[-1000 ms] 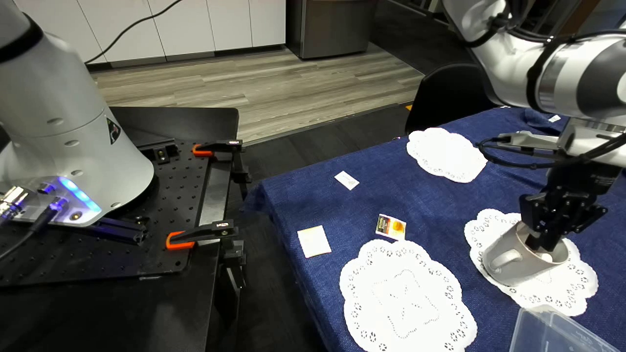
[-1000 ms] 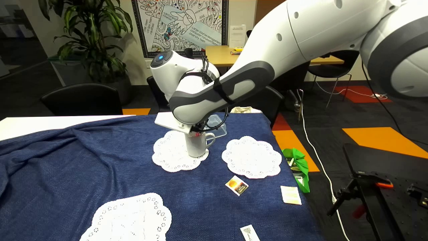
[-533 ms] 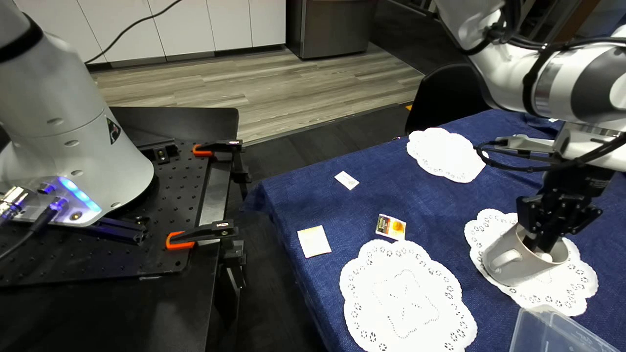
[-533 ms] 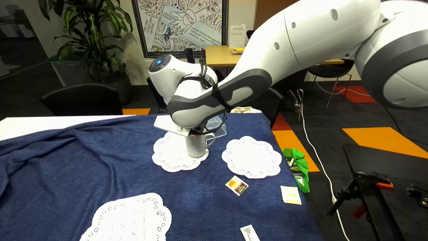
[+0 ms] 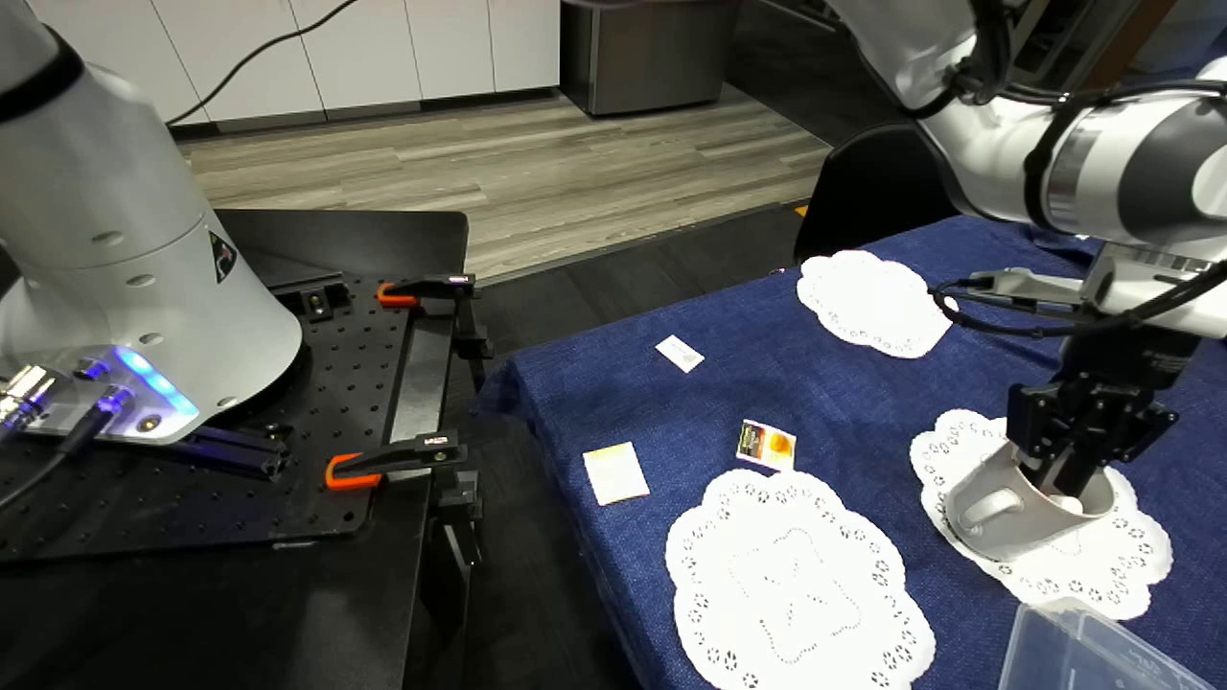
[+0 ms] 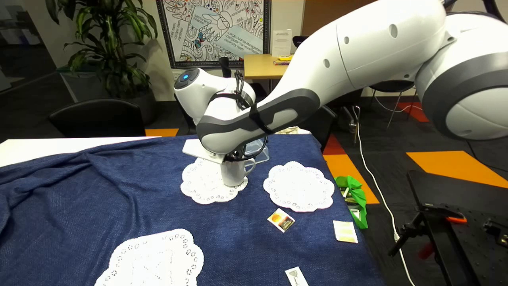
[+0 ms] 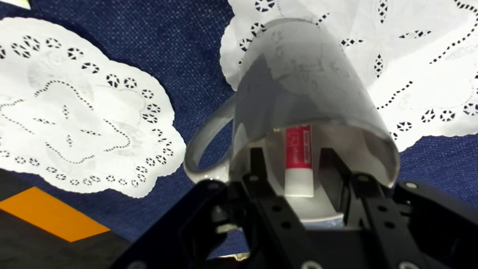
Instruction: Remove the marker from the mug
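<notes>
The off-white mug stands upright on a lace doily; it shows in both exterior views. The marker is inside the mug, a red stick with a white end that points up toward the wrist camera; its lower part is hidden behind the mug's rim. My gripper is open, with its fingertips inside the mug's mouth, one on each side of the marker. A gap shows between the marker and each finger. In an exterior view the gripper reaches down into the mug from above.
The mug's handle is beside the left finger in the wrist view. A clear plastic container stands near the mug. Other doilies and small packets lie on the blue cloth.
The arm has lowered slightly, and the fingers sit a little deeper in the mug. In an exterior view the gripper shifted slightly down. The mug has not moved.
</notes>
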Motion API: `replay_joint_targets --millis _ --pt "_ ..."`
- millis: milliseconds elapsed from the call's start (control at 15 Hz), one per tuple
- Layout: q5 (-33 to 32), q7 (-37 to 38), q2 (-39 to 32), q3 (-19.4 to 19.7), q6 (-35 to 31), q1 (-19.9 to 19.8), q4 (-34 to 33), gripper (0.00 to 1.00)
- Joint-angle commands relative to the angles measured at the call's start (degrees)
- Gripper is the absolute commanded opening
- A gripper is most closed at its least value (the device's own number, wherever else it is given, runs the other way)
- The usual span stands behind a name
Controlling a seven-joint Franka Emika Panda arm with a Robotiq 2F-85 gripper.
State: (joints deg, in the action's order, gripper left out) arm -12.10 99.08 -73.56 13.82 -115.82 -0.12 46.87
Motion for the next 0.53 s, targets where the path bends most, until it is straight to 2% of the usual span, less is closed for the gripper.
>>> replay_joint_targets --millis 0,267,400,467 --pt "1.09 -1.75 -3.10 -0.12 4.09 -0.93 -6.04 0.39" --pt "1.06 -1.81 -5.04 -0.19 6.33 -1.38 -9.08 0.40" --pt "0.60 -1.59 -5.08 -0.50 6.46 -1.51 -9.10 0.26" --pt "0.58 -1.56 -5.25 -0.49 6.60 -1.55 -9.40 0.05"
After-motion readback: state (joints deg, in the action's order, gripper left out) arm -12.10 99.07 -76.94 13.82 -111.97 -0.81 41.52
